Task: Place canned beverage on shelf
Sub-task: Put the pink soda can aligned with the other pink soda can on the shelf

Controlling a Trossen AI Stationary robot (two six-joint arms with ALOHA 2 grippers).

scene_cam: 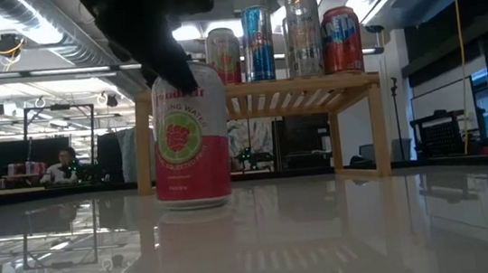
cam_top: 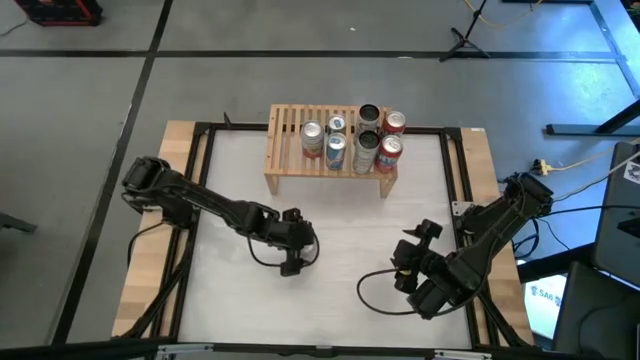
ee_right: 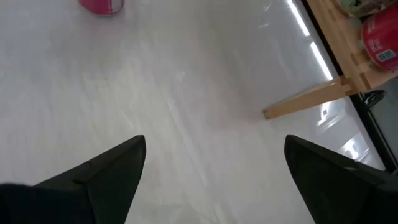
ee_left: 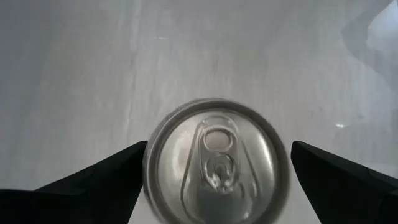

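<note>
Standing: seven cans point(cam_top: 336, 150) on shelf point(cam_top: 287, 166), one can point(scene_cam: 190, 137) on table point(cam_top: 350, 250).

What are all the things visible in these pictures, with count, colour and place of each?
Shelf: one, light wood with a slatted top, at the far edge of the table.
Cans on the shelf: seven, silver, blue and red, standing upright on its right half.
Pink and white can: one, upright on the table in front of the shelf, under the left gripper; silver top in the left wrist view.
Table: one, white top with a black frame and wooden side boards.
Person: one, seated far back in the room, low view.
Left gripper: dark, open, fingers on either side of the can's top.
Right gripper: dark, open, over bare table at the right.
</note>
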